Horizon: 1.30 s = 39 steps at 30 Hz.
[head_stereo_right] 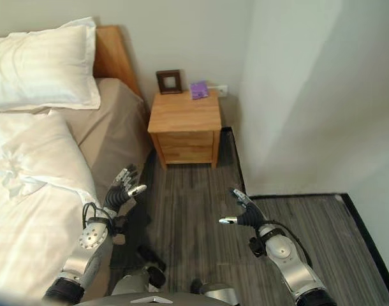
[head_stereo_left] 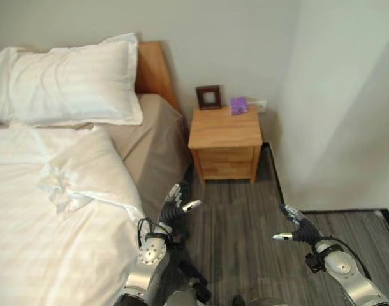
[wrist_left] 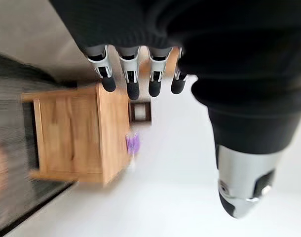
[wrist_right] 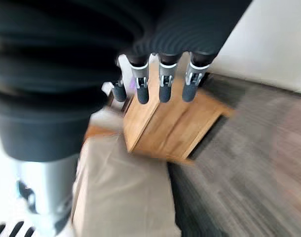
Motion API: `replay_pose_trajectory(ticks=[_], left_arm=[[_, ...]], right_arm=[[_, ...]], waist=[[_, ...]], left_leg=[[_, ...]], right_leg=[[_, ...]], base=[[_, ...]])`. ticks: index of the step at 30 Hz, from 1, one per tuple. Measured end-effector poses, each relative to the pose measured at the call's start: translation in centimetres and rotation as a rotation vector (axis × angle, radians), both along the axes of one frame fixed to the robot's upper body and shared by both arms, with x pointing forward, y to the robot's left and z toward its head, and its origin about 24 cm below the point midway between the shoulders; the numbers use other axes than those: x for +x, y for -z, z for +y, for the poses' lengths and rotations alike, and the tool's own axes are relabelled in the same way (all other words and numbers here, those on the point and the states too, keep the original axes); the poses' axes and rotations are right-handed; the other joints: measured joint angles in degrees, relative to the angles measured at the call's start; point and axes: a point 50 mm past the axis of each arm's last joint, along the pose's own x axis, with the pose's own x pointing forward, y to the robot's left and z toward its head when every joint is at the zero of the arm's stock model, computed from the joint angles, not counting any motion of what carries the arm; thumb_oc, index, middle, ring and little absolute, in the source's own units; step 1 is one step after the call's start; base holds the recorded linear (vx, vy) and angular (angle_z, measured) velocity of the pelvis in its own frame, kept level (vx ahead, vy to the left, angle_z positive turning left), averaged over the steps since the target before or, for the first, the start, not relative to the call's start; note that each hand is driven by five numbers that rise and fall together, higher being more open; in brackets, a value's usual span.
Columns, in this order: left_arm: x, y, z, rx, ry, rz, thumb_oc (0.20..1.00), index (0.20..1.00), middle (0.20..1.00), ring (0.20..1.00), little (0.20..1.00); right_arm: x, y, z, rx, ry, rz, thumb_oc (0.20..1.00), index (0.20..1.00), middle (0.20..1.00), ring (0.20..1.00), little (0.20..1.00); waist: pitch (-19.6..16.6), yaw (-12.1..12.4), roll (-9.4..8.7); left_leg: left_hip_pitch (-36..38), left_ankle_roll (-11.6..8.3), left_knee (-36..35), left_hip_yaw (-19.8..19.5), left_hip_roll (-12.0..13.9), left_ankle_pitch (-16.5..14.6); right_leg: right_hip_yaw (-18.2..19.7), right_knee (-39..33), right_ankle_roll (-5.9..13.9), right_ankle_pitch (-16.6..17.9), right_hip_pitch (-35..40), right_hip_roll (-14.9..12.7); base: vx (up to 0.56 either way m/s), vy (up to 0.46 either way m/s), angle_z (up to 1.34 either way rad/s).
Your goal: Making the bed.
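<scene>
Left eye view is showing both hands hanging empty, fingers loosely spread: left hand (head_stereo_left: pixel 176 207) beside the rumpled white duvet (head_stereo_left: pixel 60 210), right hand (head_stereo_left: pixel 294 228) over floor. Next, I reckon, reaching and gripping the duvet's edge.

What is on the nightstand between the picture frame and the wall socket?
A small purple object lies on the nightstand between the picture frame and the wall socket, seen in both eye views.

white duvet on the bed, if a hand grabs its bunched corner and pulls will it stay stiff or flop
Probably floppy: the white duvet already lies in soft wrinkles and a bunched fold. It likely drapes and drags rather than lifting flat, being spread wide across the bed. It looks light, though a single grab may only gather cloth.
</scene>
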Motion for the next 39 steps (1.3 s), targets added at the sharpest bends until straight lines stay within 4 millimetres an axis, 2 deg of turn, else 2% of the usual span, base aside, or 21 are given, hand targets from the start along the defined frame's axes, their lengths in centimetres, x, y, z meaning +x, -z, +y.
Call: replay_pose_trajectory(ticks=[1,2,3,5,8,10,13,15,17,20,21,22,24,26,28,30,31,32,34,35,39], left_arm=[[0.0,0.0,-0.1,-0.007,0.003,0.004,1.0,1.0,1.0,1.0,1.0],[0.0,-0.2,0.0,-0.007,0.005,-0.005,1.0,1.0,1.0,1.0,1.0],[0.6,-0.5,0.7,0.017,-0.003,-0.018,1.0,1.0,1.0,1.0,1.0],[0.5,-0.4,1.3,0.021,-0.029,-0.007,1.0,1.0,1.0,1.0,1.0],[0.0,0.5,2.3,0.051,-0.044,0.051,1.0,1.0,1.0,1.0,1.0],[-0.6,0.9,3.2,0.066,-0.07,0.072,1.0,1.0,1.0,1.0,1.0],[-1.2,1.2,5.4,0.111,-0.12,0.105,1.0,1.0,1.0,1.0,1.0],[-1.0,1.1,6.3,0.133,-0.134,0.11,1.0,1.0,1.0,1.0,1.0],[-2.0,2.2,5.8,0.077,-0.154,0.154,1.0,1.0,1.0,1.0,1.0],[-1.4,2.2,5.9,0.086,-0.166,0.149,1.0,1.0,1.0,1.0,1.0],[-0.6,1.4,6.2,0.112,-0.153,0.117,1.0,1.0,1.0,1.0,1.0],[-0.6,1.2,6.5,0.122,-0.158,0.114,1.0,1.0,1.0,1.0,1.0],[-0.5,1.2,8.3,0.174,-0.182,0.133,1.0,1.0,1.0,1.0,1.0],[0.0,0.7,8.5,0.142,-0.196,0.112,1.0,1.0,1.0,1.0,1.0],[1.0,0.4,8.2,0.099,-0.201,0.098,1.0,1.0,1.0,1.0,1.0],[1.4,0.1,8.2,0.077,-0.204,0.091,1.0,1.0,1.0,1.0,1.0],[1.2,0.0,8.8,0.096,-0.205,0.096,1.0,1.0,1.0,1.0,1.0],[0.4,0.2,9.9,0.132,-0.211,0.121,1.0,1.0,1.0,1.0,1.0],[-1.0,0.8,11.1,0.165,-0.229,0.17,1.0,1.0,1.0,1.0,1.0],[-0.9,0.9,10.8,0.157,-0.217,0.17,1.0,1.0,1.0,1.0,1.0],[-0.1,-0.5,11.6,0.189,-0.203,0.127,1.0,1.0,1.0,1.0,1.0]], right_arm=[[0.4,-0.5,-0.1,-0.03,-0.02,-0.021,1.0,1.0,1.0,1.0,1.0],[0.6,-1.3,0.1,-0.038,-0.045,-0.048,1.0,1.0,1.0,1.0,1.0],[0.8,-1.8,1.3,-0.009,-0.07,-0.078,1.0,1.0,1.0,1.0,1.0],[1.0,-3.1,2.3,-0.024,-0.129,-0.139,1.0,1.0,1.0,1.0,1.0],[2.9,-5.8,3.1,-0.069,-0.178,-0.26,1.0,1.0,1.0,1.0,1.0],[3.8,-7.9,3.8,-0.12,-0.231,-0.355,1.0,1.0,1.0,1.0,1.0],[4.6,-9.1,4.1,-0.133,-0.229,-0.413,1.0,1.0,1.0,1.0,1.0],[5.2,-9.6,3.8,-0.173,-0.219,-0.434,1.0,1.0,1.0,1.0,1.0],[7.2,-11.2,3.9,-0.215,-0.202,-0.475,1.0,1.0,1.0,1.0,1.0],[10.5,-14.1,4.7,-0.297,-0.219,-0.565,1.0,1.0,1.0,1.0,1.0],[11.3,-15.3,4.7,-0.321,-0.211,-0.586,1.0,1.0,1.0,1.0,1.0],[11.5,-15.7,5.0,-0.315,-0.208,-0.598,1.0,1.0,1.0,1.0,1.0],[13.6,-16.9,6.8,-0.333,-0.219,-0.616,1.0,1.0,1.0,1.0,1.0],[14.6,-18.5,6.7,-0.344,-0.189,-0.658,1.0,1.0,1.0,1.0,1.0],[15.7,-19.4,6.2,-0.369,-0.148,-0.654,1.0,1.0,1.0,1.0,1.0],[16.2,-20.2,5.9,-0.388,-0.12,-0.675,1.0,1.0,1.0,1.0,1.0],[16.3,-20.4,6.0,-0.379,-0.11,-0.688,1.0,1.0,1.0,1.0,1.0],[16.2,-19.7,6.5,-0.372,-0.121,-0.668,1.0,1.0,1.0,1.0,1.0],[16.1,-18.9,6.7,-0.365,-0.128,-0.644,1.0,1.0,1.0,1.0,1.0],[16.1,-19.2,5.7,-0.39,-0.107,-0.646,1.0,1.0,1.0,1.0,1.0],[16.5,-19.3,3.2,-0.441,-0.011,-0.621,1.0,1.0,1.0,1.0,1.0]], waist=[[-0.42,-0.64,2.4],[-1.51,-0.04,4.93],[-0.66,0.85,0.89],[-0.65,-0.41,-0.82],[-0.18,0.32,0.78],[-0.14,1.1,1.54],[-0.95,1.18,-0.25],[-1.83,0.94,-3.11],[-2.1,2.63,0.25],[-1.74,1.87,2.02],[-1.1,1.87,-0.8],[-0.89,2.57,-1.47],[0.71,3.37,-5.81],[0.93,3.79,-3.06],[1.75,4.08,-3.0],[2.6,3.92,-1.93],[3.5,2.69,-0.75],[3.96,2.59,-1.05],[4.13,2.38,-0.24],[4.28,2.02,2.38],[6.5,2.29,0.68]], left_leg=[[3.03,3.27,-2.41,-0.22,0.36,0.38],[5.5,8.71,-6.4,-3.59,0.55,-2.55],[7.46,10.07,-5.73,-6.94,-1.98,-3.82],[8.33,8.59,-4.66,-9.96,-2.6,-4.33],[9.41,7.52,-4.82,-17.22,-0.35,-4.83],[9.43,7.08,-4.53,-21.82,0.32,-4.54],[8.25,5.28,-3.47,-29.55,1.98,-4.17],[7.41,0.23,-3.77,-34.93,2.06,-3.47],[5.39,0.58,-3.56,-36.67,5.46,-2.16],[1.01,0.02,-3.87,-47.85,8.17,-1.04],[1.23,-1.9,-6.1,-50.28,8.03,-0.55],[0.87,-2.04,-5.8,-50.14,7.41,-0.63],[0.65,-4.95,7.04,-47.88,-0.1,-3.22],[2.27,-3.98,6.53,-43.92,0.32,-4.42],[-0.97,-5.43,8.05,-41.5,0.03,-2.7],[-2.93,-5.92,4.93,-29.26,0.49,0.02],[-3.16,-4.06,5.79,-13.9,4.02,-1.23],[-2.91,-3.44,7.61,-10.31,6.38,-2.16],[-0.88,-4.3,5.91,-12.98,8.28,-2.07],[0.13,-3.81,3.16,-14.07,9.96,-1.56],[-2.74,0.53,-0.87,-15.52,4.03,0.61]], right_leg=[[-1.84,6.63,1.89,-1.23,-1.88,0.75],[-4.53,17.83,7.0,-5.06,-5.5,0.42],[-6.21,33.27,9.41,-7.03,-9.99,-4.94],[-5.63,45.0,9.57,-6.88,-15.09,-8.6],[-1.62,43.87,8.28,-5.96,-22.87,-14.88],[0.6,29.91,6.75,-2.5,-23.42,-19.52],[10.52,6.83,6.95,5.86,-18.45,-15.61],[14.24,-0.69,5.92,11.49,-14.46,-13.59],[12.19,2.05,5.57,8.51,-13.27,-8.83],[19.46,14.1,1.62,1.39,-17.31,-1.81],[18.65,13.5,0.84,0.62,-17.79,-2.6],[17.53,13.04,0.47,0.85,-17.72,-3.29],[14.08,11.52,-0.44,1.46,-15.52,-8.15],[8.88,10.84,-0.49,2.13,-14.08,-7.21],[6.44,10.23,-0.13,2.57,-14.1,-8.73],[2.91,8.35,-0.85,3.39,-13.66,-10.6],[-0.79,4.38,-1.23,4.88,-12.1,-10.79],[-1.26,2.08,-1.3,6.16,-11.28,-11.27],[-0.78,0.01,0.36,7.3,-11.42,-12.38],[-1.64,-0.06,2.35,8.18,-11.38,-11.84],[-0.82,3.17,5.21,9.71,-16.24,-16.49]], base=[[0.29,-0.038,0.68],[0.22,-0.091,0.89],[0.16,-0.071,1.02],[0.2,-0.129,1.24],[0.25,-0.21,1.32],[0.19,-0.22,1.37],[0.29,-0.25,1.59],[0.32,-0.235,1.83],[0.37,-0.285,1.31],[0.22,-0.276,1.62],[0.16,-0.313,1.41],[0.16,-0.314,1.31],[0.05,-0.138,1.05],[-0.03,-0.167,1.29],[-0.06,-0.074,1.21],[0.12,0.019,1.2],[0.11,0.07,0.98],[0.04,0.051,0.74],[0.04,0.042,0.31],[0.01,0.064,0.56],[-0.11,-0.065,0.46]])
